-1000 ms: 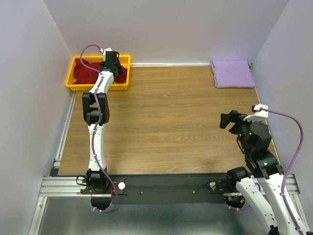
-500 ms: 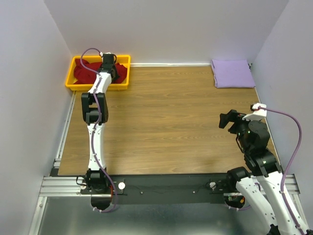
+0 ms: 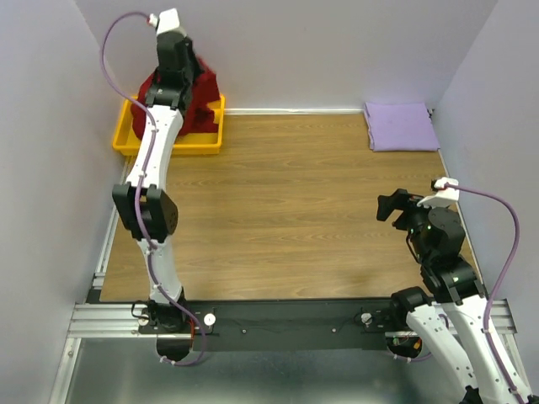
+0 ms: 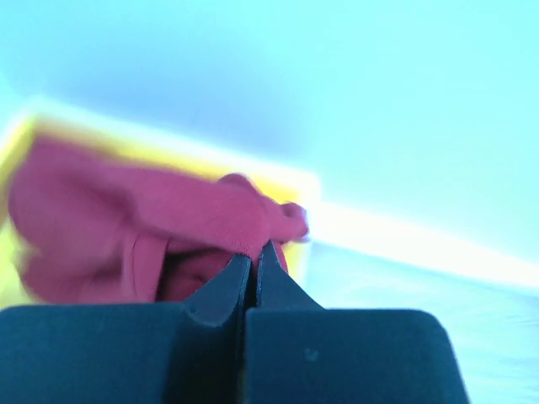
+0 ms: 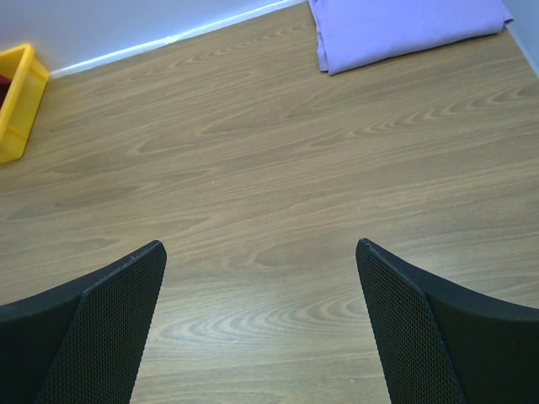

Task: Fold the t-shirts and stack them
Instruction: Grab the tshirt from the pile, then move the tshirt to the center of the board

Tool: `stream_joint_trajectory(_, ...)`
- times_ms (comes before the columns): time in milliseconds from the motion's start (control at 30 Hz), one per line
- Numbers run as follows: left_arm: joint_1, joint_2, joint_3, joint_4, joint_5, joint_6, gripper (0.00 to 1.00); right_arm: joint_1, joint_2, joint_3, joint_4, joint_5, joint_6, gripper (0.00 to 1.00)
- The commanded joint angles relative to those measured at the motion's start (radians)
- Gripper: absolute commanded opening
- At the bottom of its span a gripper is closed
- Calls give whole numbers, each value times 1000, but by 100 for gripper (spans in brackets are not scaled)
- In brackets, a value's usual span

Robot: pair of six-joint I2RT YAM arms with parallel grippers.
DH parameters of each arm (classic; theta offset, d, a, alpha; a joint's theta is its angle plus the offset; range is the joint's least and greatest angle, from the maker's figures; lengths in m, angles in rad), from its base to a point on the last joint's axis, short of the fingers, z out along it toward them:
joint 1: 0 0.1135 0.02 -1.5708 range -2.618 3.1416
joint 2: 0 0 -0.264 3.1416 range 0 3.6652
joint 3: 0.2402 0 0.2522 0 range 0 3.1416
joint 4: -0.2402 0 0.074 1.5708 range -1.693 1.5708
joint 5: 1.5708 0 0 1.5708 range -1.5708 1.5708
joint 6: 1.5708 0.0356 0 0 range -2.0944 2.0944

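The deep red t-shirt (image 3: 202, 91) hangs bunched above the yellow tray (image 3: 128, 139) at the back left, lifted by my left gripper (image 3: 178, 76). In the left wrist view that gripper (image 4: 253, 249) is shut on a pinch of the red t-shirt (image 4: 168, 215), which droops over the tray (image 4: 305, 181). The lavender t-shirt (image 3: 400, 126) lies folded flat at the back right corner of the table; the right wrist view also catches the lavender t-shirt (image 5: 404, 25). My right gripper (image 3: 389, 205) hovers open over the bare wood at the right, holding nothing, its fingers (image 5: 101, 328) spread wide.
Walls close off the table on the left, back and right. The yellow tray's corner (image 5: 18, 97) appears at the left edge of the right wrist view. Bare wooden table (image 3: 286, 202) stretches between the tray and the lavender shirt.
My left gripper has shut on the red t-shirt in the tray and risen high, pulling the cloth up out of the tray. The right arm has stayed still.
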Motion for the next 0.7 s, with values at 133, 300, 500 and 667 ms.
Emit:
stream_joint_trajectory(133, -340, -228, 155, 188, 152, 26, 0, 6, -64, 0, 13, 2, -29, 100)
stream_joint_trajectory(300, -505, -319, 135, 214, 341, 62, 0, 5, -99, 3, 13, 25, -38, 100)
stream_joint_trajectory(500, -547, -489, -156, 145, 346, 170, 1, 6, -139, 35, 14, 41, -54, 100)
stream_joint_trajectory(667, -547, -714, -657, 90, 115, 250, 17, 6, -161, 116, -4, -14, -80, 100)
